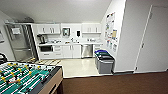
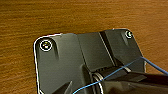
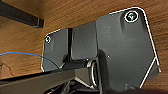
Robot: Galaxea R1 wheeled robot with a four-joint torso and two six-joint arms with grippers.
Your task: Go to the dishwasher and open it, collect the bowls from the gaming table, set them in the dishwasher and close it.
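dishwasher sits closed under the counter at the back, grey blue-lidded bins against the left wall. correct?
Not quite: the head view shows the grey blue-lidded bins against the right wall, below the posters. The stainless dishwasher does sit closed under the counter at the back.

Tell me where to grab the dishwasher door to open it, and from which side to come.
Grip the top edge of the dishwasher door, coming straight at its steel front from the pale kitchen floor. It sits closed under the counter between white cabinets, so probably it hinges low. No handle can be made out.
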